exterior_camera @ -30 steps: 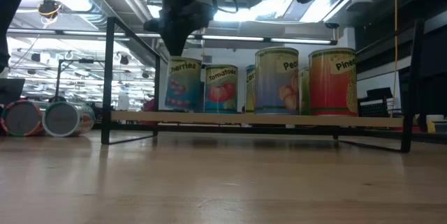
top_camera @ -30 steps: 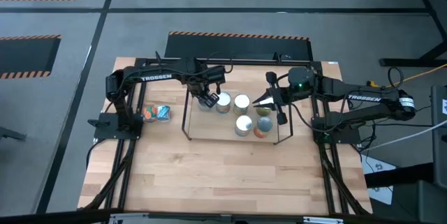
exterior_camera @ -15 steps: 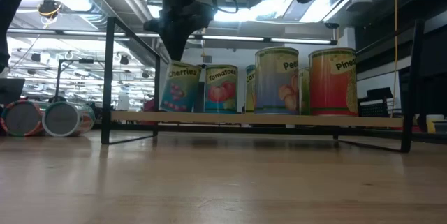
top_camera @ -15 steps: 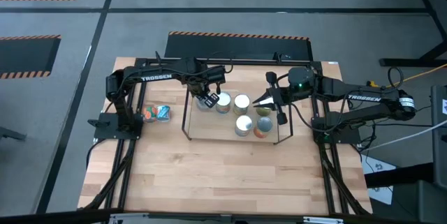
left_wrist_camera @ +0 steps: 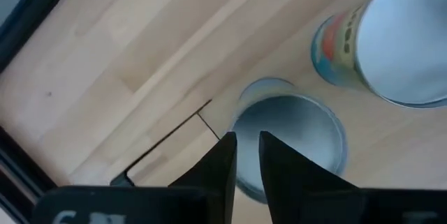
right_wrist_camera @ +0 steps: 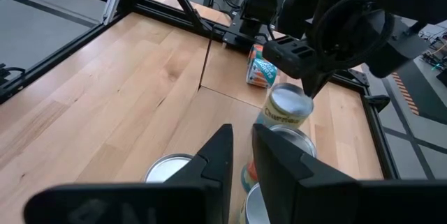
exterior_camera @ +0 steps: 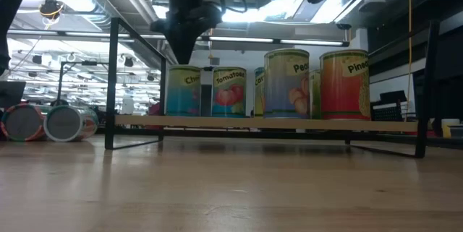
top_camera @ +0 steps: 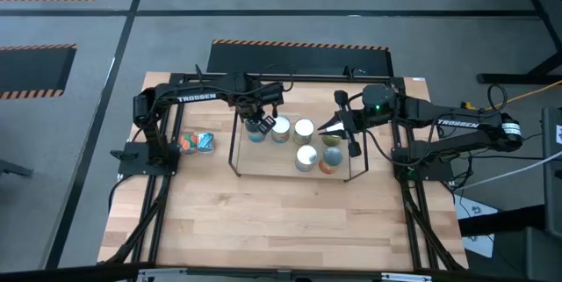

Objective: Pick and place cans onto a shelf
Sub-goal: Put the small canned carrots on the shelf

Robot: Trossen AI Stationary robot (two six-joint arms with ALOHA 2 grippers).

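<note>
Two hands are over the shelf [top_camera: 235,155]. The left hand [exterior_camera: 181,53] points straight down at the top of the cherry can [exterior_camera: 184,91], its fingers [left_wrist_camera: 218,162] only a slit apart. The tips sit at the can's near rim, and whether they touch it cannot be told. Nothing is lifted: the can stands upright on the shelf board at the left end, just beside the tomato can [exterior_camera: 228,92]. In the left wrist view the silver lid [left_wrist_camera: 293,140] lies directly under the fingertips, with a second can [left_wrist_camera: 391,39] close by. The right hand [top_camera: 338,126] hangs above the right part of the shelf with its fingers [right_wrist_camera: 215,155] narrowly parted and nothing between them. Below it stand the peach can [exterior_camera: 287,84] and the pineapple can [exterior_camera: 344,84], and another can shows partly behind them. To the left of the cherry can comes the shelf's upright wire end [exterior_camera: 113,80], leaving little room on that side. Beyond it, two more cans [top_camera: 197,142] lie on their sides on the desk [top_camera: 263,220], well apart from either hand. The front half of the desk is bare wood, bounded by the black frame [top_camera: 149,229].
</note>
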